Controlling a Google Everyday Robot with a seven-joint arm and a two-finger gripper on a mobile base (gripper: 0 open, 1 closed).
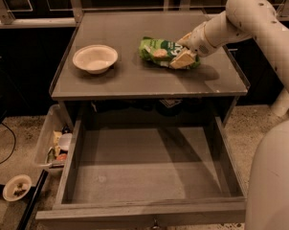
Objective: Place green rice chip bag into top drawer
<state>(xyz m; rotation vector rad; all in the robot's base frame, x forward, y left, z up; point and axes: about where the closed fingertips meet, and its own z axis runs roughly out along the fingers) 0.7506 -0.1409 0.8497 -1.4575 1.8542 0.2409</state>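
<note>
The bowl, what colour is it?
White bowl, clearest in the camera view; the gripper sits at the green rice chip bag.

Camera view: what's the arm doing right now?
The arm's gripper is down on the right end of the green rice chip bag, which lies on the tabletop to the right of a white bowl. The top drawer below is pulled open; the bag is not in it yet.

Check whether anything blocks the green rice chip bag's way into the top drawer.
Nothing visible does. The gripper is at the green rice chip bag on the tabletop; the top drawer stands pulled out below. The white bowl sits off to the left.
</note>
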